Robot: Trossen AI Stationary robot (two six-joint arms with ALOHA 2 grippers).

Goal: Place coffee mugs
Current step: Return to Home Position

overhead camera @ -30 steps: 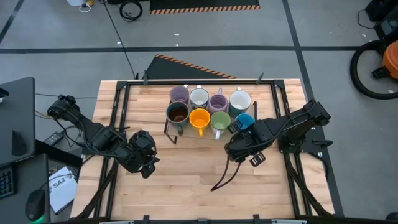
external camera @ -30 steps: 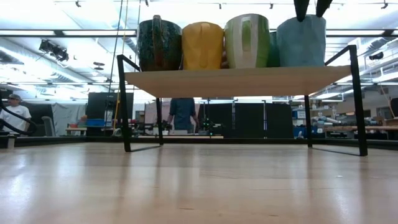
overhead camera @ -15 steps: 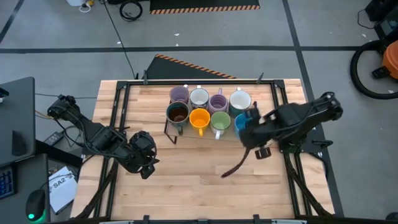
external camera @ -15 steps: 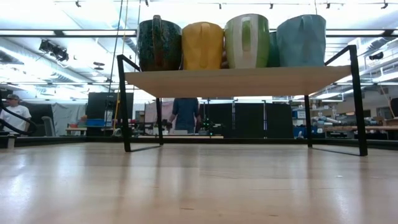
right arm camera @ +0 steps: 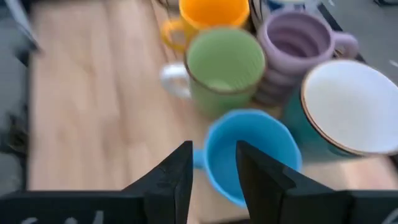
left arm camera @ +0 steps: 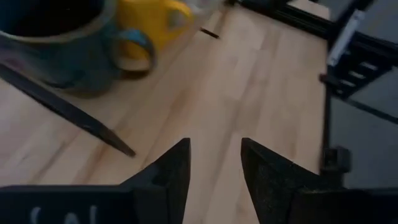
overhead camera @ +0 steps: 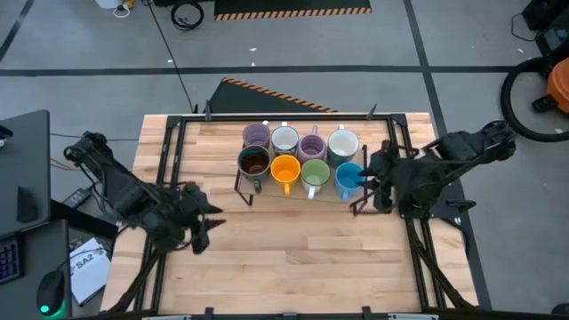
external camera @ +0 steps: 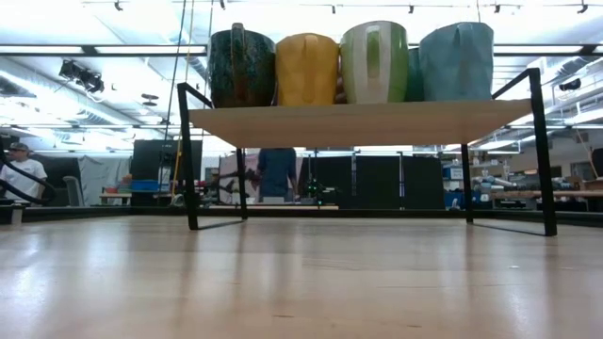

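On the wooden tabletop (overhead camera: 293, 240), eight coffee mugs (overhead camera: 284, 168) fill the shelf (external camera: 358, 122); the right pincer (right arm camera: 214, 149), apart and empty beside the shelf, should back off slowly, clearing the blue mug (right arm camera: 261, 134), while the left pincer (left arm camera: 215, 146), also apart, waits farther from the shelf.

We see a wooden table (overhead camera: 293, 249) carrying a black-framed shelf (external camera: 358, 122) — eight coffee mugs (overhead camera: 310, 149) stand on it in two rows.
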